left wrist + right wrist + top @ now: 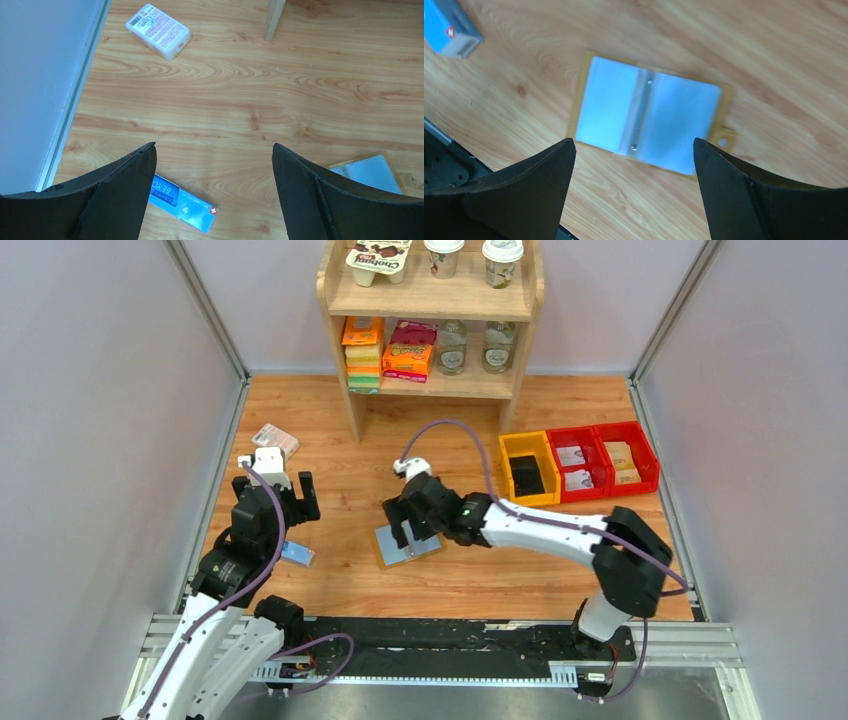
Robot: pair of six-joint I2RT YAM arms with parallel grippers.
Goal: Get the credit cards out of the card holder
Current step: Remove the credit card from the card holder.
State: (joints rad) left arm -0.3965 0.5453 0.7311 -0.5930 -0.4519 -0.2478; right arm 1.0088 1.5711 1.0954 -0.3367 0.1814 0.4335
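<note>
Jaws wide, open card holder (647, 121) below, blue bar (450, 25) nearby

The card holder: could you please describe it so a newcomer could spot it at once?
On the wooden table, look in front of the shelf. There the card holder lies open and flat under the right gripper. Its tan border around two grey-blue panels sets it apart from the solid blue bar nearby.

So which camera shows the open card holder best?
The right wrist view: the card holder lies open flat, both grey-blue panels and tan edge showing. The top view has it small, partly under the right gripper; the left wrist view catches only one corner.
</note>
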